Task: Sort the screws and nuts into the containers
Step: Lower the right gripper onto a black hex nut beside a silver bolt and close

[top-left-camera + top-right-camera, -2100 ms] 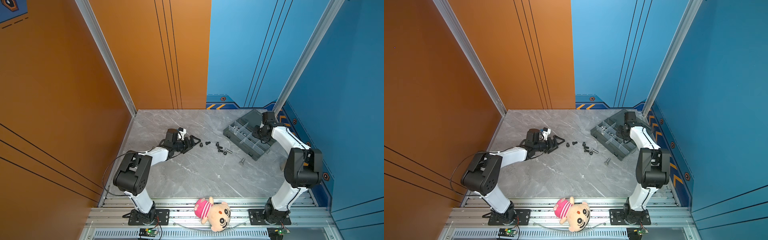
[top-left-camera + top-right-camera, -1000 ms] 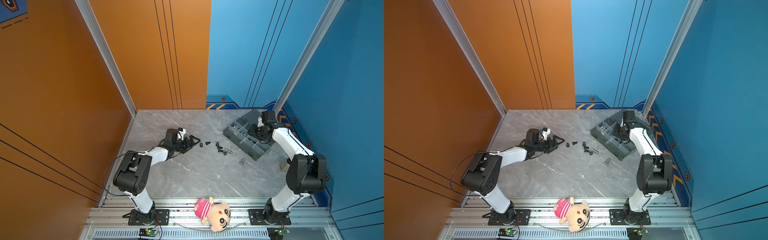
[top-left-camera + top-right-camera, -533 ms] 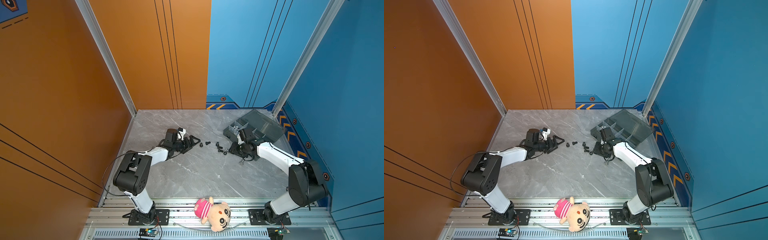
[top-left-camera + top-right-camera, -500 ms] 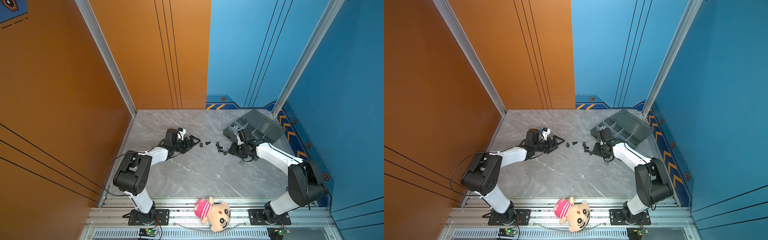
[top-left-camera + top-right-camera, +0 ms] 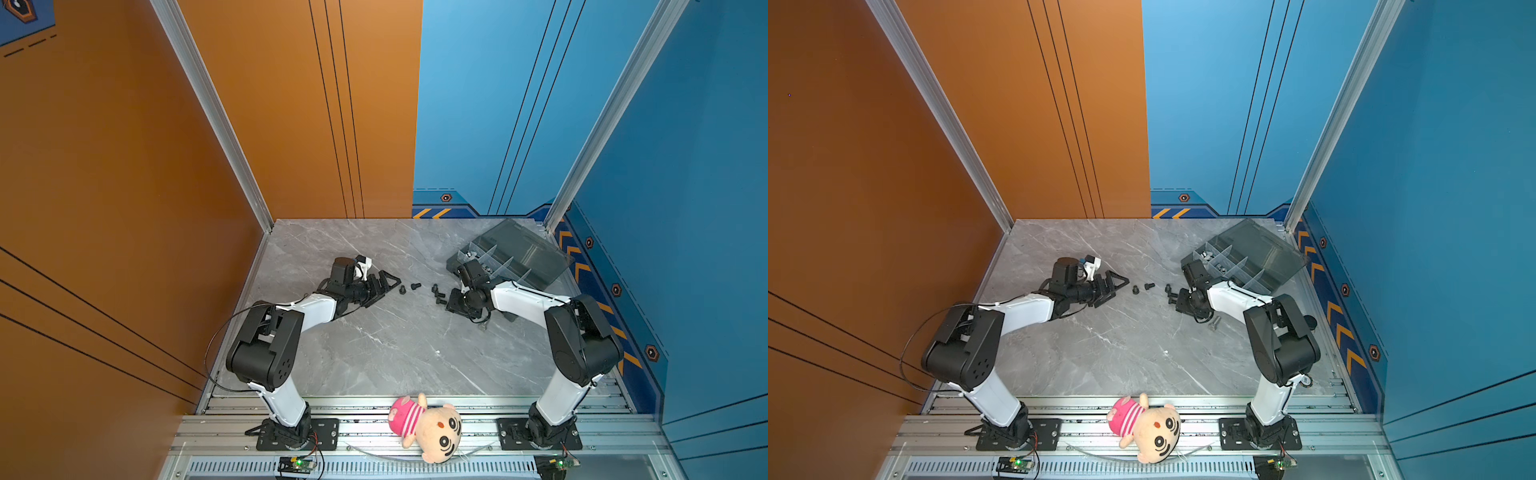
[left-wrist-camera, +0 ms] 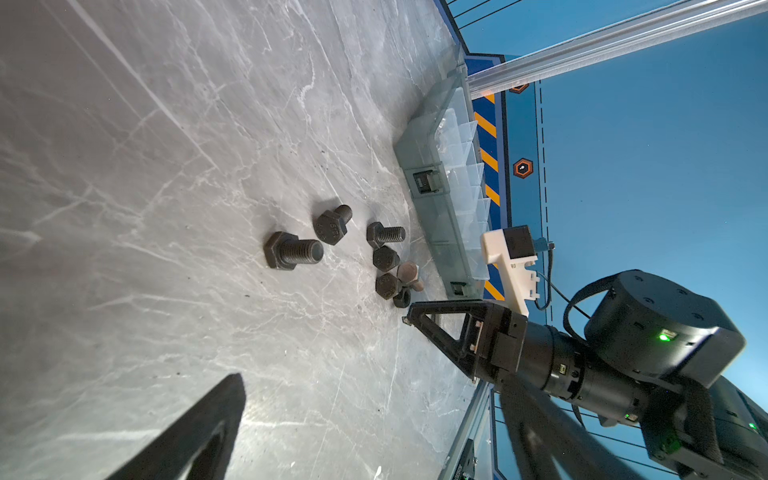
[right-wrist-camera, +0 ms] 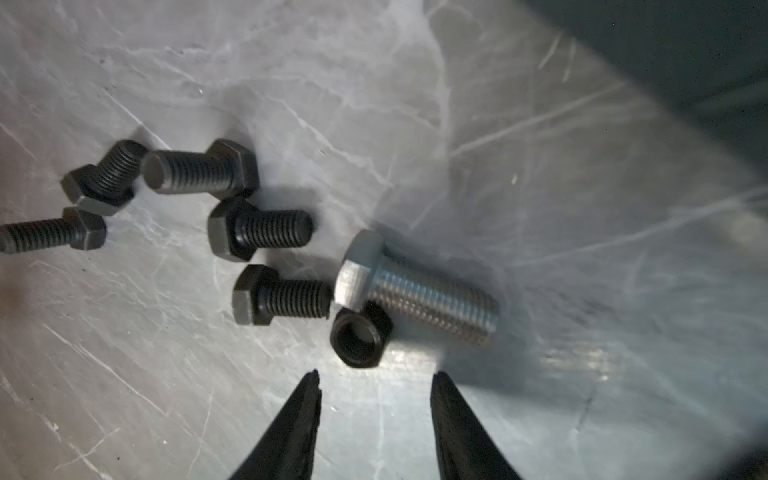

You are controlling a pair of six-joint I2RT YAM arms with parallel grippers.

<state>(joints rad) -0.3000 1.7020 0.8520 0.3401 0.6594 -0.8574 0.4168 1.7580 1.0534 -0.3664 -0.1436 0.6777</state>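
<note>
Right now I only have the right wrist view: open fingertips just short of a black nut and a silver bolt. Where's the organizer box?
Observer: In a top view the organizer box sits beyond the right gripper, toward the back right corner.
Operator: Where's the left gripper?
Observer: The left gripper hovers open on the pile's opposite side, by two black bolts.
Operator: Any strays?
Observer: One small silver screw lies alone nearer the front edge, outside your view.
</note>
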